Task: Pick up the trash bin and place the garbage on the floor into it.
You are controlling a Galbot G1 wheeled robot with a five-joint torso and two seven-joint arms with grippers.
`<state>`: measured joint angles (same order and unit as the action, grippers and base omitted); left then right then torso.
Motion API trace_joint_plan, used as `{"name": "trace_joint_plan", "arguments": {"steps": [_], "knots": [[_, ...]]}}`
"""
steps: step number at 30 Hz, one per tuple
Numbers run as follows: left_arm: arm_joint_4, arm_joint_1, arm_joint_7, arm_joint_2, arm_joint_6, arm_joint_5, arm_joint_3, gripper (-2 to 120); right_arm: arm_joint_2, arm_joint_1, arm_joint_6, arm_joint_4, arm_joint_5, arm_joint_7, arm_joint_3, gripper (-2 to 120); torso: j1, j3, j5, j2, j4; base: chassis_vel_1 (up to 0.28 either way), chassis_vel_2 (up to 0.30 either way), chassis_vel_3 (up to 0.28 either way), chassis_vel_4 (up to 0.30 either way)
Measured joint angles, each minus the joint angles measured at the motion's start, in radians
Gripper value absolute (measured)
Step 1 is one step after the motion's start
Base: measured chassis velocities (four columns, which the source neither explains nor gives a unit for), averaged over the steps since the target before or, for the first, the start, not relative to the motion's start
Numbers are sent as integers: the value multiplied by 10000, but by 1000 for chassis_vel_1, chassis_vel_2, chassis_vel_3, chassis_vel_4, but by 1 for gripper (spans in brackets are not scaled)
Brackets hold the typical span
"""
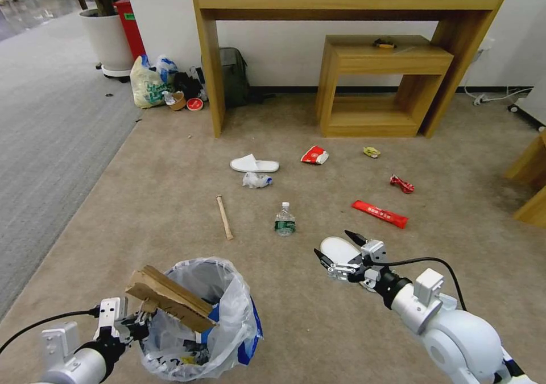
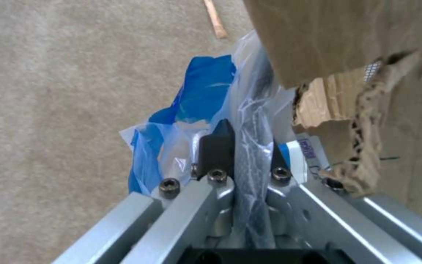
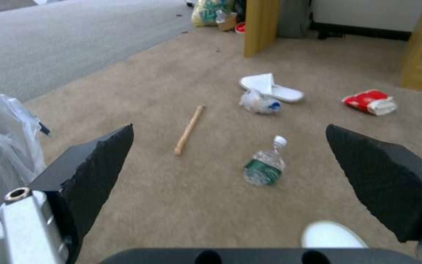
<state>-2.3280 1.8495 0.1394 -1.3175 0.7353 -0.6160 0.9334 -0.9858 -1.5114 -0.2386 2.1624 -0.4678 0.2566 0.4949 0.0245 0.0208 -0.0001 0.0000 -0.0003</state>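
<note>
1. Nearest the robot, at the near left, the left gripper (image 1: 136, 321) is clamped on the rim of the trash bin (image 1: 196, 321); the left wrist view shows its fingers (image 2: 217, 146) pinching the bag-covered rim. A cardboard strip (image 1: 170, 298) already sticks up out of the bin.
2. At the near right, the right gripper (image 1: 339, 253) hangs above the floor (image 1: 170, 202) with its jaws spread wide and nothing between them. A white slipper (image 1: 339, 250) lies right under it, just beyond the fingertips.
3. That slipper looks like the piece in hand. I would lower the right gripper straight onto it and close across the flat sole or the strap, not on the rounded toe, which may slide out.
4. Keep the bin level and its mouth facing up, and bring it close to the right arm, so the carry is short.
5. The cardboard strip crosses part of the opening, so the drop should aim at the free far-right side of the mouth.
6. More garbage lies farther off: a plastic bottle (image 1: 285, 220), a wooden stick (image 1: 224, 217), a second slipper (image 1: 254, 164) with a crumpled wad (image 1: 256, 180) beside it, and a long red wrapper (image 1: 380, 213) to the right.
</note>
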Motion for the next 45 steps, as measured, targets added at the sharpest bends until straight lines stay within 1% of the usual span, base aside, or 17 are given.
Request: {"name": "trace_joint_plan", "arguments": {"steps": [4, 7, 13, 16, 22, 24, 28, 30, 32, 34, 36, 37, 38, 40, 42, 44, 45], "knots": [[-34, 39, 42, -11, 1, 37, -8, 0, -34, -214, 87, 4, 64, 95, 194, 100, 0, 0, 3, 0, -1, -116, -127, 147, 129], [-38, 65, 71, -7, 1, 62, -8, 0, -62, -359, 151, 4, 99, 158, 344, 100, 0, 0, -2, 0, 0, -151, -135, 150, 157], [-52, 78, 131, -4, 1, 146, -80, 0, -89, -745, 298, -56, 164, 311, 694, 100, 0, 0, 4, 0, 0, -135, -140, 128, 126], [-63, 76, 140, -9, 0, 168, -105, 0, -80, -890, 365, -87, 180, 386, 836, 100, 0, -1, -3, 0, 0, -115, -128, 120, 128], [-69, 104, 216, -6, 1, 178, -92, 0, -1, -1192, 527, -255, 247, 550, 1152, 100, 0, 0, 2, 0, 1, -121, -122, 120, 112], [-74, 178, 529, -6, 0, 308, -47, 0, 16, -1393, 663, -383, 361, 690, 1336, 100, -1, 0, 1, 0, -1, -138, -118, 114, 123], [-81, 270, 800, -19, -22, 449, -38, 0, 12, -1573, 879, -705, 470, 795, 1497, 100, 0, 0, 4, 0, -2, -105, -90, 73, 89], [-81, 278, 819, -25, -35, 466, -35, 0, 8, -1582, 914, -800, 471, 819, 1525, 100, 0, 0, 3, 0, -2, -60, -50, 34, 49], [-80, 305, 833, -39, -55, 489, -22, 0, 8, -1545, 1087, -1515, 466, 970, 1667, 100, -1, -1, 0, 0, 0, 0, 0, 0, 0], [-80, 312, 832, -40, -55, 489, -17, 0, 16, -1520, 1126, -1717, 466, 1016, 1698, 100, 0, 0, -1, 0, -1, 0, 0, 0, 0], [-80, 324, 797, -38, -56, 489, -9, 0, 99, -1297, 1364, -2713, 432, 1161, 1791, 100, 0, -1, 2, 0, 0, 0, 0, 0, 0], [-80, 324, 797, -38, -56, 489, -9, 0, 99, -1297, 1364, -2713, 432, 1161, 1791, 100, 0, -1, 2, 0, 0, 0, 0, 0, 0], [-81, 324, 784, -39, -57, 487, -9, 0, 135, -1207, 1404, -3029, 407, 1204, 1809, 100, 0, 0, 0, 0, 0, 0, 0, 0, 0], [-78, 317, 736, -56, -56, 485, -21, 0, 238, -833, 1514, -4123, 311, 1377, 1820, 100, 0, 0, 4, 0, -1, 0, 0, 0, 0], [-75, 310, 725, -61, -57, 486, -27, 0, 264, -749, 1527, -4386, 280, 1410, 1810, 100, 0, 0, 3, -1, 0, 0, 0, 0, 0], [-63, 268, 669, -66, -35, 485, -44, 0, 362, -281, 1632, -5624, 230, 1665, 1652, 100, 0, 0, 2, 0, -1, 0, 0, 0, 0], [-63, 268, 669, -66, -35, 485, -44, 0, 362, -281, 1632, -5624, 230, 1665, 1652, 100, 0, 0, 2, 0, -1, 0, 0, 0, 0]]}}
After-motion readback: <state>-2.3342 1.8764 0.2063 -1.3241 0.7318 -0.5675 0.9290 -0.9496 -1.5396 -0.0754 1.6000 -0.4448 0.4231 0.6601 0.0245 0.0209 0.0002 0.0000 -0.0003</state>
